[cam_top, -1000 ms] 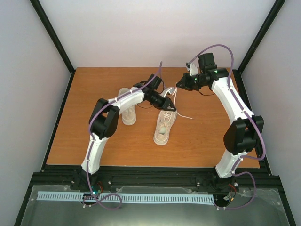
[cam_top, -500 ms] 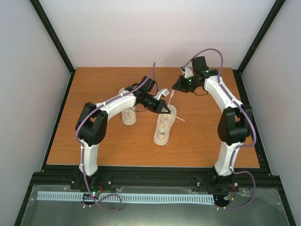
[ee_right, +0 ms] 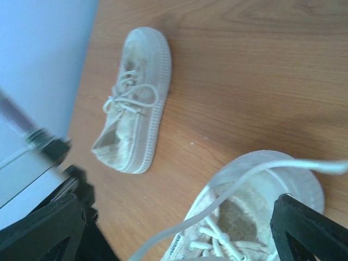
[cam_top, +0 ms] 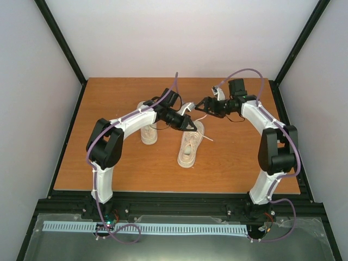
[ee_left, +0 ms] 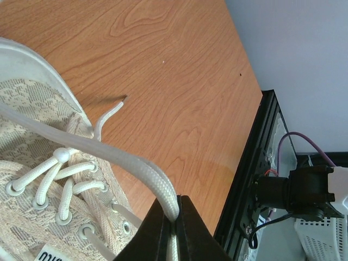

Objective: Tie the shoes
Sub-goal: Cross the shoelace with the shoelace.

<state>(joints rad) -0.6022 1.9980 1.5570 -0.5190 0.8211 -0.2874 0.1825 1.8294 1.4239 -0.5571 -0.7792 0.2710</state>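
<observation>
Two cream shoes lie on the wooden table (cam_top: 109,163). The right shoe (cam_top: 190,144) sits mid-table with loose white laces. My left gripper (cam_top: 192,125) hovers over its far end and is shut on one lace (ee_left: 157,182), which arcs up from the shoe (ee_left: 32,174) into the jaws (ee_left: 175,215). Another lace end (ee_left: 111,111) rests on the wood. My right gripper (cam_top: 202,104) is open just beyond that shoe. In its wrist view a lace (ee_right: 239,182) crosses above the shoe (ee_right: 261,209) between the wide-apart fingers (ee_right: 304,228). The left shoe (ee_right: 136,103) shows a bow.
The left shoe (cam_top: 148,128) lies partly under my left forearm (cam_top: 136,117). A black frame rail (ee_left: 255,163) borders the table, with white walls on three sides. Purple cables loop over both arms.
My right gripper has opened and moved down toward the right shoe. The left arm swung its elbow leftward a second ago, and its gripper closed on the lace and has stayed shut.
</observation>
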